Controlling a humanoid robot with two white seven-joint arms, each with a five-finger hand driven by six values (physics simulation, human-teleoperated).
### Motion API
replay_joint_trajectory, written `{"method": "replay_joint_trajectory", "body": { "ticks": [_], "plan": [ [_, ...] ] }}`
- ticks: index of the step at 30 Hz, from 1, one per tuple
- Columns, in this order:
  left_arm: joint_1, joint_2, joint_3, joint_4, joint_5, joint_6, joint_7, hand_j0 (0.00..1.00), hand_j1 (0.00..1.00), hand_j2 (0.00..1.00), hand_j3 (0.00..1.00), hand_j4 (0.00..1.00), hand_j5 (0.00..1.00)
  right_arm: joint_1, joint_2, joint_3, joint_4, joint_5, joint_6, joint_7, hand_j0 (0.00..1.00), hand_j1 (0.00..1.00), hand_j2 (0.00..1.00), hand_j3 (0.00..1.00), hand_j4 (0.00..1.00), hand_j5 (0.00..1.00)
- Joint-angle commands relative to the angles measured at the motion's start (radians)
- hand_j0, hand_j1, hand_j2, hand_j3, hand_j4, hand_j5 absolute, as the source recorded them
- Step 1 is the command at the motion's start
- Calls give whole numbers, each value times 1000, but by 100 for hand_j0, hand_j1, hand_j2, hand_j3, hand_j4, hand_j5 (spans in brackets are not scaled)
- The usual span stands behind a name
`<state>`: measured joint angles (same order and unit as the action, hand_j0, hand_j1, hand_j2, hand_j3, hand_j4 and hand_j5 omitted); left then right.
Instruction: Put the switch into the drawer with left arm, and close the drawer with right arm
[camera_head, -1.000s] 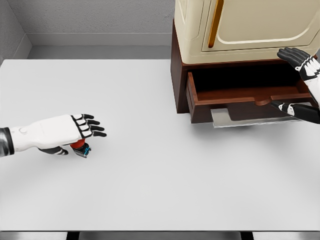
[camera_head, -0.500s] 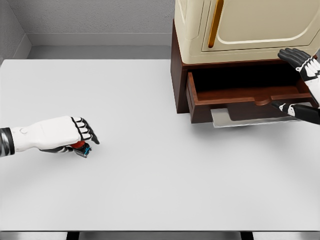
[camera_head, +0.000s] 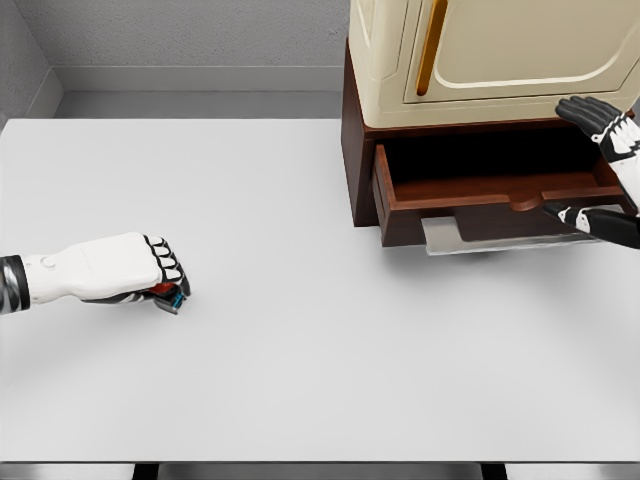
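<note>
- Our left hand (camera_head: 125, 270) has its fingers curled around the switch (camera_head: 168, 293), which sits on the desk (camera_head: 300, 350), far from the open drawer (camera_head: 490, 190).
- Lifting, placing and closing remain.
- Our right hand (camera_head: 605, 125) waits beside the drawer, fingers spread.

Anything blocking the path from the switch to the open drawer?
Nothing visible. The left hand is closed on the switch at the table's left side; bare tabletop lies between it and the open drawer. The right hand sits by the drawer's right end.
</note>
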<state>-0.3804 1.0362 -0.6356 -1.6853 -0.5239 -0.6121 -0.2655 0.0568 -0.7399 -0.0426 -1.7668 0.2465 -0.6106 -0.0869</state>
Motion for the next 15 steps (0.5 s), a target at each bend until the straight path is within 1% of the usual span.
{"method": "replay_joint_trajectory", "body": {
  "ticks": [1, 6, 8, 10, 15],
  "plan": [
    [0, 2, 0, 1, 10, 1, 0, 55, 55, 55, 55, 55, 55, 2, -1, 0, 0, -6, 0, -1, 100, 100, 100, 100, 100, 100],
    [-9, 1, 0, 2, 13, 1, 2, 55, 55, 55, 55, 55, 55, 2, -1, -3, 0, -6, 0, -1, 100, 100, 100, 100, 100, 100],
    [-9, 1, 0, 1, 13, 1, 0, 52, 52, 52, 52, 52, 52, 2, 0, -3, 0, -6, 0, -1, 100, 100, 100, 100, 100, 100],
    [-9, 1, 0, 1, 15, 1, 2, 52, 52, 52, 52, 52, 52, 2, 1, -3, 0, -6, 0, -1, 100, 100, 100, 100, 100, 100],
    [-29, 1, 1, -1, 25, 1, 2, 52, 52, 52, 52, 52, 52, 2, 1, -3, 0, -6, 0, -1, 100, 100, 100, 100, 100, 100]
  ]
}}
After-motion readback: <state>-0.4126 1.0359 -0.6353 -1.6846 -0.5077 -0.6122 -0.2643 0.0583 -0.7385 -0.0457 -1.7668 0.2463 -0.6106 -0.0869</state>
